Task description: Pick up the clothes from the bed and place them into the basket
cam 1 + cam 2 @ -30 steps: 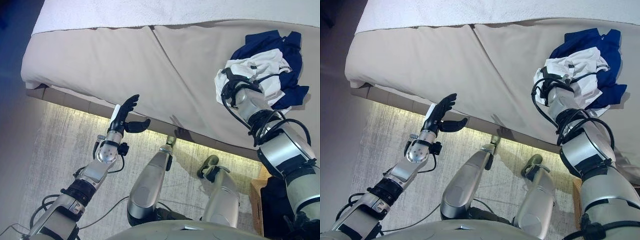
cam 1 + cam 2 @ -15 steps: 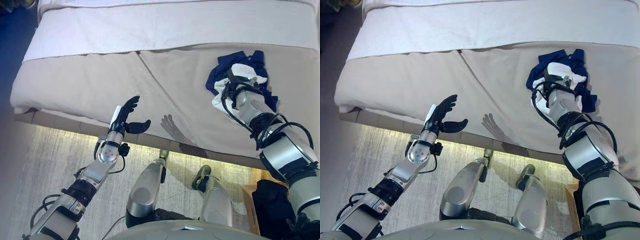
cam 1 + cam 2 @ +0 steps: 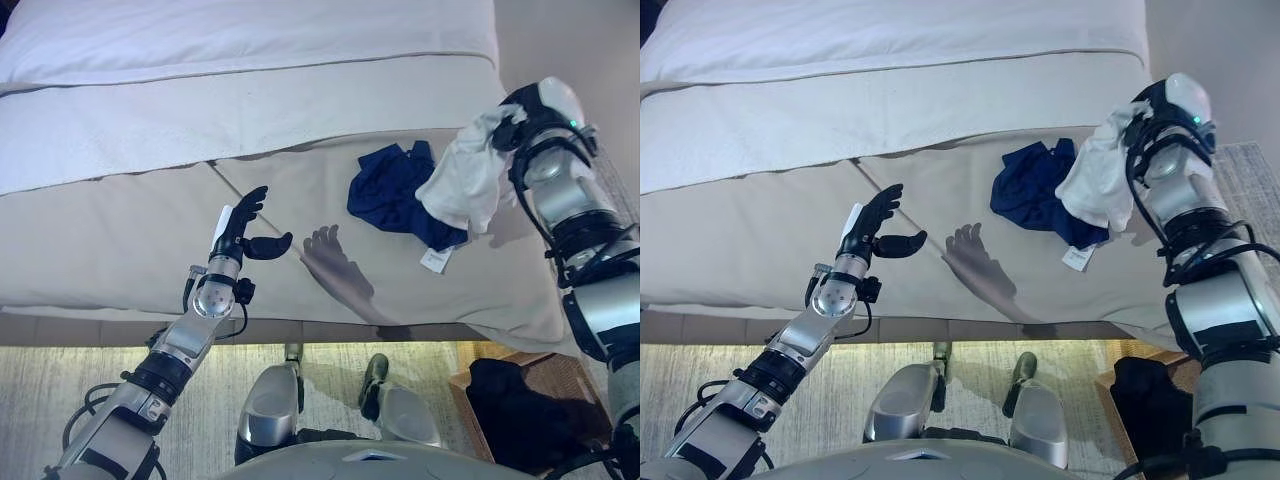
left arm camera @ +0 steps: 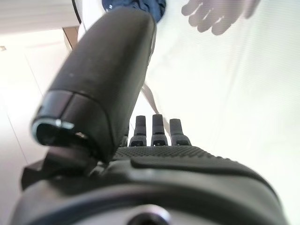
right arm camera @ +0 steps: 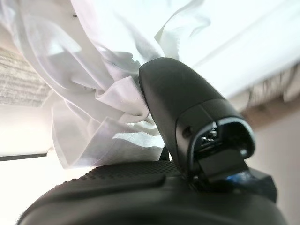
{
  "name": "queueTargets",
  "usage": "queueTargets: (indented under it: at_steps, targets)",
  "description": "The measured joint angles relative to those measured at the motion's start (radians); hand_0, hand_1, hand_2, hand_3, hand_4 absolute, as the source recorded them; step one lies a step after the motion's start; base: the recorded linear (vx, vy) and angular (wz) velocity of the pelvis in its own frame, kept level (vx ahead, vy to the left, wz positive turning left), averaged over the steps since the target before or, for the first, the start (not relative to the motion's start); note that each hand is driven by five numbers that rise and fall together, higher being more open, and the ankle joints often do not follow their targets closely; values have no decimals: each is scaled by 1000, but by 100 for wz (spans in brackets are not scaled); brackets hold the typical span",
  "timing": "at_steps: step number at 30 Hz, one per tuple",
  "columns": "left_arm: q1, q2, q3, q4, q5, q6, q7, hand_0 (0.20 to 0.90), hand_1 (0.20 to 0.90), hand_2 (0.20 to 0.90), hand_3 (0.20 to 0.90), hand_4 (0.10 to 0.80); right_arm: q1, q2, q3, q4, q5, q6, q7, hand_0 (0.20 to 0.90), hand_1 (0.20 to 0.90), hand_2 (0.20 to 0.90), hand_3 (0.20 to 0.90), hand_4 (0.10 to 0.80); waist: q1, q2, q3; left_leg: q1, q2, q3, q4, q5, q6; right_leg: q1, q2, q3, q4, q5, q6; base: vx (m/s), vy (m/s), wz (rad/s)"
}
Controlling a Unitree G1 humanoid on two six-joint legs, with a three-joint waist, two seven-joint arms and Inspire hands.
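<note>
My right hand is shut on a white garment and holds it lifted above the right part of the bed. In the right wrist view the white cloth is bunched against the thumb. A dark blue garment lies crumpled on the beige cover just left of it, with a white tag beside it. My left hand is open, fingers straight, held above the bed's front part. A brown basket with dark clothes inside stands on the floor at the lower right.
The bed has a white sheet across its far part and a beige cover with a seam down the middle. A pale rug lies on the floor in front of the bed. Grey floor is at the right.
The camera has shifted, so the bed sits lower and further left. My right hand has lifted the white garment off the blue one, up and to the right. The left hand has moved sideways and a little up.
</note>
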Motion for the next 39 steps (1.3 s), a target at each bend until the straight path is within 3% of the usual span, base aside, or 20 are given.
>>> queueTargets:
  at_steps: [3, 9, 13, 16, 17, 19, 21, 26, 33, 39]
  targets:
    - [9, 3, 4, 1, 0, 1, -1, 900, 900, 900, 900, 800, -2, -30, -22, -28, 27, -10, -7, 300, 300, 300, 200, 100, -13, -2, -3, 24, 0, 11, -21, 0, 0, 29, 7, 6, -52, 24, 2, 61, 26, -16]
    - [49, 3, 51, 1, -1, -2, -4, 900, 900, 900, 900, 800, -41, -121, -23, -69, 67, -41, -11, 300, 300, 300, 200, 100, -22, -7, -6, 44, -21, 17, -25, -4, 5, 27, 7, 97, -104, 67, 4, 70, 79, -39]
    - [59, 6, 80, 1, -2, -8, -20, 900, 900, 900, 900, 800, -36, -194, -67, -104, 109, -37, -16, 300, 300, 300, 200, 100, -39, -7, -6, 50, -24, 35, -27, -11, 11, 25, 4, 111, -105, 72, 11, 48, 33, -12]
    - [91, 22, 92, 2, -2, -40, -41, 900, 900, 900, 900, 800, -36, -209, -156, -121, 176, -21, -66, 300, 300, 300, 200, 100, -52, -16, -14, 66, -20, 74, -59, -11, 11, 6, 9, 111, -120, 107, 48, -67, -4, -36]
    - [102, 26, 100, 2, -3, -48, -41, 900, 900, 900, 900, 800, -38, -209, -177, -121, 203, -20, -69, 300, 300, 300, 200, 100, -44, -18, -15, 66, -10, 104, -61, -11, 11, -11, 18, 98, -118, 137, 49, -123, -7, -74]
    - [109, 40, 108, 2, -21, -48, -33, 900, 900, 900, 900, 800, -39, -210, -192, -117, 251, -19, -85, 300, 300, 300, 200, 100, -40, -21, -16, 67, 1, 150, -63, -15, 15, -32, 30, 51, -123, 171, 22, -79, -52, -73]
    - [108, 40, 126, 1, -38, -48, -21, 900, 900, 900, 900, 800, -38, -210, -192, -94, 291, -18, -86, 300, 300, 300, 200, 100, -31, -40, -28, 69, -8, 182, -63, -27, 12, -41, 23, 27, -139, 172, 20, -38, -93, -53]
    - [109, 36, 146, 2, -41, -48, 21, 900, 900, 900, 900, 800, -11, -210, -192, -8, 320, -20, -86, 300, 300, 300, 200, 100, -59, -67, -60, 87, -18, 212, -69, -31, 9, -17, 26, 49, -194, 185, 4, -18, -79, -20]
    - [111, 10, 141, 2, -40, -47, 26, 900, 900, 900, 900, 800, 106, -211, -206, -4, 329, -19, -82, 300, 300, 300, 200, 100, -102, -66, -141, 104, -10, 222, -95, -30, 9, -21, 40, 64, -194, 185, 3, -34, -52, -8]
    - [95, 3, 109, 34, -40, -40, 26, 900, 900, 900, 900, 800, 212, -209, -208, -7, 325, -8, -41, 300, 300, 300, 200, 100, -146, -65, -152, 129, -17, 239, -104, -30, 9, -11, 40, 94, -195, 185, 3, -20, -24, -9]
